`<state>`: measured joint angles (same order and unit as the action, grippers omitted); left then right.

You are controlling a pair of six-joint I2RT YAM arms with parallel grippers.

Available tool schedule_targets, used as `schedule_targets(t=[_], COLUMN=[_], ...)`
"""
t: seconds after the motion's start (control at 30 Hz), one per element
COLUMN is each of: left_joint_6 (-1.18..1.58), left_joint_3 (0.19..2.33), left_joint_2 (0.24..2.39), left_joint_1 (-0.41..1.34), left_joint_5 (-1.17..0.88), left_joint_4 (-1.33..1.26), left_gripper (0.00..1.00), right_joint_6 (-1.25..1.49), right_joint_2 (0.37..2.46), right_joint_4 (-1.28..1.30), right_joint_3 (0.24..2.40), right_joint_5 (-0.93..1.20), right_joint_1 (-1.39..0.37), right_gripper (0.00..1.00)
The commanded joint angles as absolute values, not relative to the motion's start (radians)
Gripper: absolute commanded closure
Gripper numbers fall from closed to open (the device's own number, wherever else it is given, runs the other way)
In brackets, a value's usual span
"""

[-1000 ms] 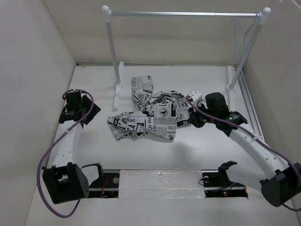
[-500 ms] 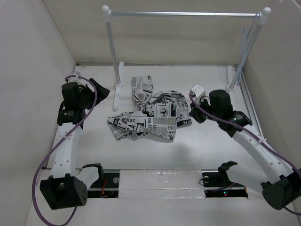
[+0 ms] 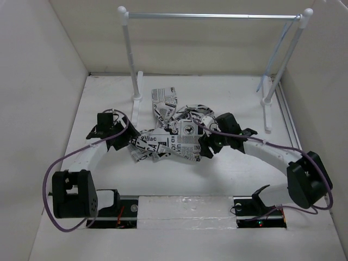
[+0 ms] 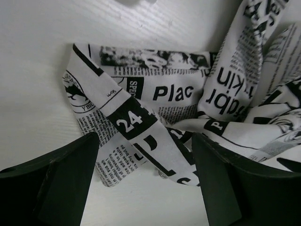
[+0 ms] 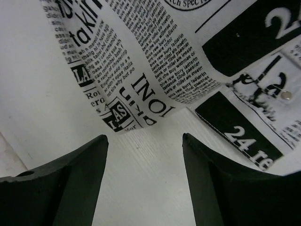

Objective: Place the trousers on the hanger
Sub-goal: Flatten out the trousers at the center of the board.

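While both sets of jaws stand wide and grip nothing, the relation that matters is between the cloth and each arm. The trousers (image 3: 174, 133) lie crumpled on the table in front of the rack (image 3: 212, 16), nearer its left post than its right. One folded leg points back toward that post's foot, and the rest spreads crosswise, parallel to the rack's rail.

The left gripper (image 3: 128, 139) sits at the end of that spread on the rack's left-post side. In its wrist view, a folded corner of cloth lies between the open fingers (image 4: 61, 183), unclamped.

The right gripper (image 3: 205, 148) sits at the opposite end, released. Its wrist view shows bare table between the fingers (image 5: 70, 179) and the cloth's edge just ahead.

The hanger (image 3: 279, 54) hangs from the rack's right end, well apart from the cloth. The right arm is the nearer one to it, so any carry would probably run toward that end of the rack.
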<state>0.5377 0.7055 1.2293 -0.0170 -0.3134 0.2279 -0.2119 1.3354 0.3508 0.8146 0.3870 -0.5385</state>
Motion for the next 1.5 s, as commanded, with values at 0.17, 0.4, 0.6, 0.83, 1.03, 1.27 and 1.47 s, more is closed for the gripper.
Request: schedule_targets(t=[0.17, 0.4, 0.6, 0.83, 1.03, 1.27, 1.47], left_joint_6=[0.566, 0.604, 0.608, 0.581, 0.565, 0.549, 0.531], left_joint_3=[0.637, 0.641, 0.912, 1.26, 1.312, 1.272, 1.273], left_joint_2=[1.345, 1.393, 1.197, 1.049, 1.06, 1.08, 1.075], left_joint_1=[0.021, 0.035, 0.035, -0.005, -0.005, -0.005, -0.005], left_joint_5=[-0.278, -0.238, -0.094, 0.134, 0.285, 0.348, 0.35], left_joint_4=[0.155, 0.106, 0.268, 0.388, 0.397, 0.396, 0.377], left_gripper=[0.25, 0.93, 1.0, 1.0, 1.0, 1.0, 1.0], right_joint_6=[-0.155, -0.144, -0.244, -0.305, -0.259, -0.308, -0.155], right_joint_2=[1.495, 1.473, 1.26, 1.328, 1.567, 1.59, 1.275], right_joint_4=[0.045, 0.035, 0.365, 0.644, 0.451, 0.571, 0.477], right_joint_3=[0.805, 0.845, 1.05, 1.357, 1.387, 1.403, 0.893], right_joint_5=[0.422, 0.361, 0.287, 0.397, 0.379, 0.301, 0.252], right_joint_1=[-0.555, -0.592, -0.673, -0.794, -0.812, -0.759, -0.572], right_gripper=[0.31, 1.0, 1.0, 1.0, 0.88, 0.26, 0.81])
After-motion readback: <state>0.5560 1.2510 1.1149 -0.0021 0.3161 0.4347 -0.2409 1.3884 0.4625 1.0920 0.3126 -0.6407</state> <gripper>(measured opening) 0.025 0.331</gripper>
